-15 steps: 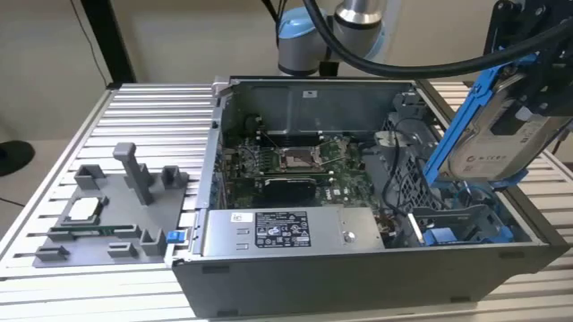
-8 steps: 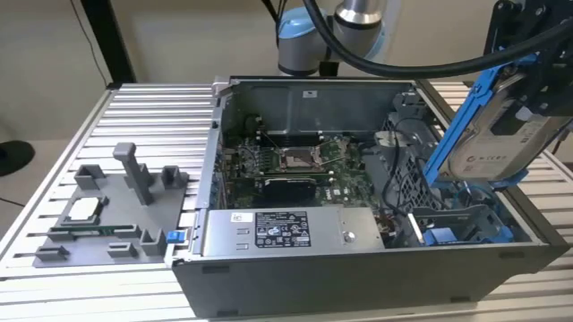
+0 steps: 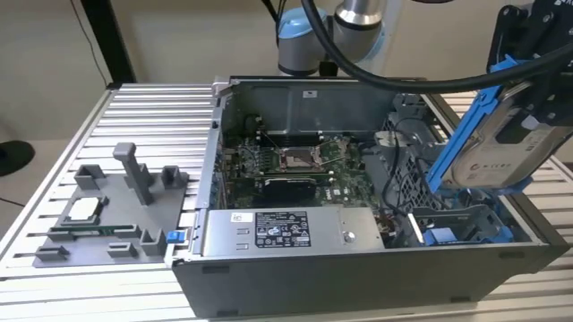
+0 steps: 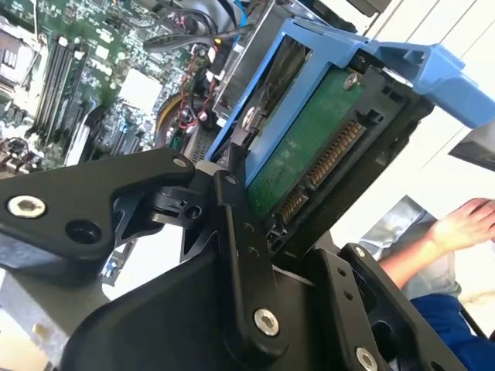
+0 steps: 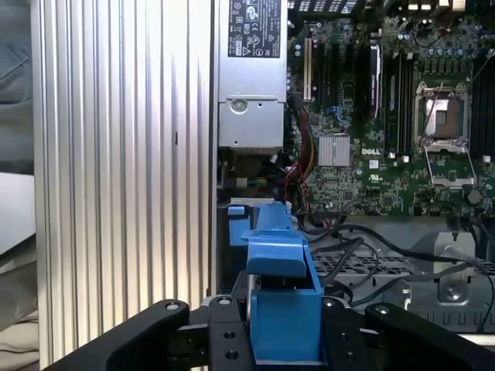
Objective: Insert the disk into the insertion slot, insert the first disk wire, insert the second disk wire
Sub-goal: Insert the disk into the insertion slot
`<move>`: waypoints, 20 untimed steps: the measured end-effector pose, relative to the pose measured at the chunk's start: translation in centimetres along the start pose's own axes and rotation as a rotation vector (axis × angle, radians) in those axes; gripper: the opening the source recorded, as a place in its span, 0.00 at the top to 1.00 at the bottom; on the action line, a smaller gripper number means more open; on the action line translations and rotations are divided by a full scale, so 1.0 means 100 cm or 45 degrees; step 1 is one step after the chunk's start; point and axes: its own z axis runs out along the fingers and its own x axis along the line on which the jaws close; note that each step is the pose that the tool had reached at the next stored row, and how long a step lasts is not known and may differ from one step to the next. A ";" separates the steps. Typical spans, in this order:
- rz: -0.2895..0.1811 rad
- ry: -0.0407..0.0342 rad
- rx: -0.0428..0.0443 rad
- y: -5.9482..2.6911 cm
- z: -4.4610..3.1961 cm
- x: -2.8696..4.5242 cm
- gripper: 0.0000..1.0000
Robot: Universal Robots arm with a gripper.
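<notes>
Your claw (image 5: 285,340) is clamped on the disk (image 3: 490,144). It hangs steeply tilted just above the insertion slot (image 3: 461,223), at the exterior view's right end of the open computer case (image 3: 358,278), not yet seated.

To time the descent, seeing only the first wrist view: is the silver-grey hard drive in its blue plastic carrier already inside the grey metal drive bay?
Observer: No. In the exterior view the silver-grey hard drive hangs tilted above the grey metal drive bay, outside it.
Operator: And its other face?
Observer: In the second wrist view its green circuit board faces the camera.
Operator: Anyone close?
Observer: A person's hand shows beyond the drive in that view.
</notes>
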 end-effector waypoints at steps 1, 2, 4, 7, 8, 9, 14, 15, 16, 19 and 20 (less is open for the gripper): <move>0.000 0.0003 0.000 -0.0001 0.0015 0.0003 1.00; 0.000 0.0003 0.000 -0.0002 0.0034 0.0005 1.00; 0.000 0.0003 -0.001 -0.0003 0.0070 0.0013 1.00; 0.000 0.0001 -0.003 -0.0009 0.0122 0.0032 1.00; 0.000 -0.0002 -0.004 -0.0013 0.0140 0.0039 1.00; 0.000 -0.0002 -0.004 -0.0015 0.0155 0.0048 1.00; -0.003 -0.0001 -0.009 -0.0046 0.0234 0.0068 1.00; -0.005 -0.0001 -0.009 -0.0059 0.0246 0.0068 1.00; -0.008 -0.0001 -0.010 -0.0071 0.0256 0.0068 1.00; -0.013 0.0003 -0.010 -0.0087 0.0279 0.0067 1.00; -0.014 0.0004 -0.010 -0.0087 0.0279 0.0067 1.00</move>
